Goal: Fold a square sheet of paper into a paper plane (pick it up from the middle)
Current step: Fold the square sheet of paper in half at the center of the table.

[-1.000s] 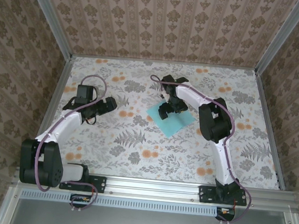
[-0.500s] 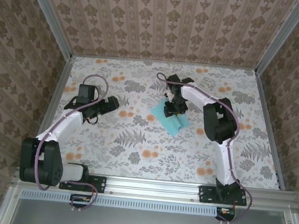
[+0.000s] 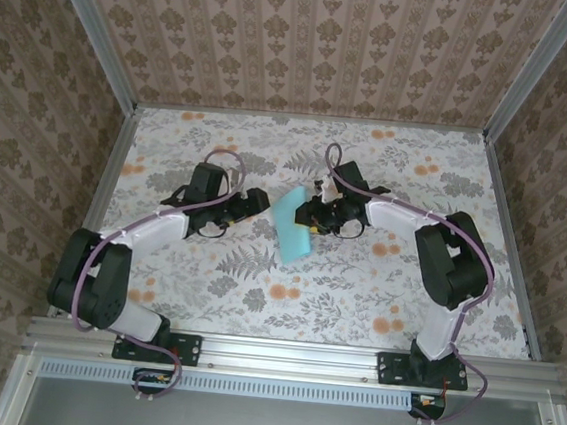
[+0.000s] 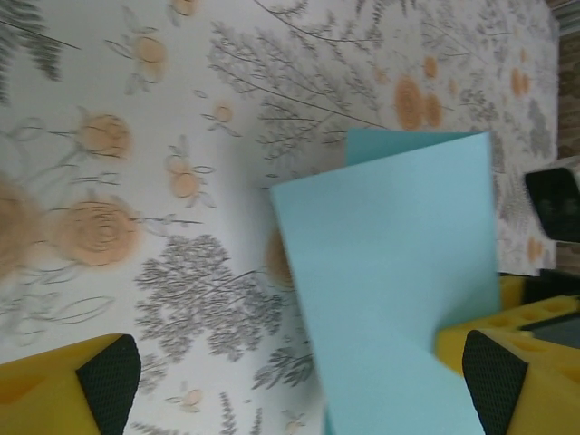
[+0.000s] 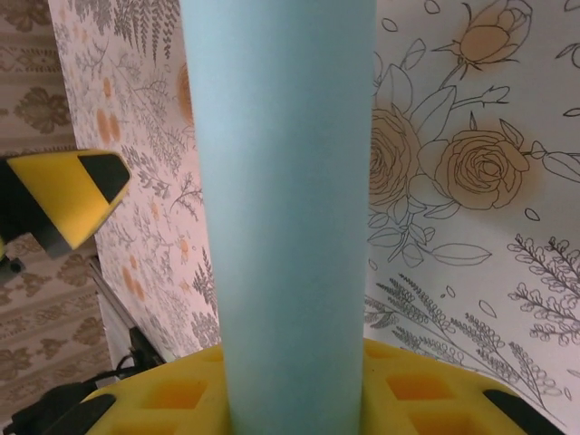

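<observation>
- Above the middle of the floral tabletop (image 3: pixel 256 290), the square sheet of paper (image 3: pixel 290 225) was curled and tilted up from the surface;
- the right gripper (image 3: pixel 310 215) was clamped on the sheet, the paper rising from between its yellow pads (image 5: pixel 163 394);
- the left gripper (image 3: pixel 255 202) stood just beside the sheet's left side, jaws spread wide, holding nothing.

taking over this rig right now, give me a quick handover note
Right tool: shut on the thin light turquoise square sheet of paper, which hangs bent in a curve above the floral-patterned tabletop.
Left tool: open, empty, close beside the sheet's left side.
Done: sheet picked up.
Left: every fold; no crease or plane shape yet.
</observation>
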Robot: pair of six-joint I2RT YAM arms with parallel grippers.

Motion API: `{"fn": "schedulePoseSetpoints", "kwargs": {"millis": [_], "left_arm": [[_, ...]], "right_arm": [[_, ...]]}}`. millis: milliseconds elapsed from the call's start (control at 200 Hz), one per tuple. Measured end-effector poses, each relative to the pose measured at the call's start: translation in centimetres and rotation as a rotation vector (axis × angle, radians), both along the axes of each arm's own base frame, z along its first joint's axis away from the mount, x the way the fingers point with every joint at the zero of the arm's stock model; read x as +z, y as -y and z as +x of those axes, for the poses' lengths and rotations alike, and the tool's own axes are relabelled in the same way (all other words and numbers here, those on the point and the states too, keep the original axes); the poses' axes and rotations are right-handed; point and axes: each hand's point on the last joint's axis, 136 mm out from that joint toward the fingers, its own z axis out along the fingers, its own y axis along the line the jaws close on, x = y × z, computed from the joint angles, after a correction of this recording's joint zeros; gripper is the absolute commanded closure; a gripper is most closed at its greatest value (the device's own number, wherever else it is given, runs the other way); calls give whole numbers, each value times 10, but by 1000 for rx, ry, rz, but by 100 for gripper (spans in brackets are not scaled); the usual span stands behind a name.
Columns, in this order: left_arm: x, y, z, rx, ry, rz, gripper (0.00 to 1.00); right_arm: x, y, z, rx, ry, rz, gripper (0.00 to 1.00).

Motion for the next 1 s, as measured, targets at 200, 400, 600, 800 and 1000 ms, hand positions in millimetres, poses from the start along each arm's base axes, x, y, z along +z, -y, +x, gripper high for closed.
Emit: {"fn": "schedulePoseSetpoints", "kwargs": {"millis": [200, 400, 600, 800, 1000], "left_arm": [[-11, 16, -2, 17, -41, -47, 7], [-14, 32, -14, -11, -56, -41, 8], [-17, 37, -18, -14, -56, -40, 12], [-18, 38, -20, -18, -57, -48, 21], [-24, 42, -21, -31, -70, -55, 28]], "right_arm": [[-21, 3, 1, -20, -24, -30, 49], [-41, 23, 3, -42, -11, -170, 33], [-47, 34, 4, -45, 14, -258, 34], [-50, 43, 5, -59, 22, -313, 39], [-48, 53, 6, -81, 30, -361, 39]]}}
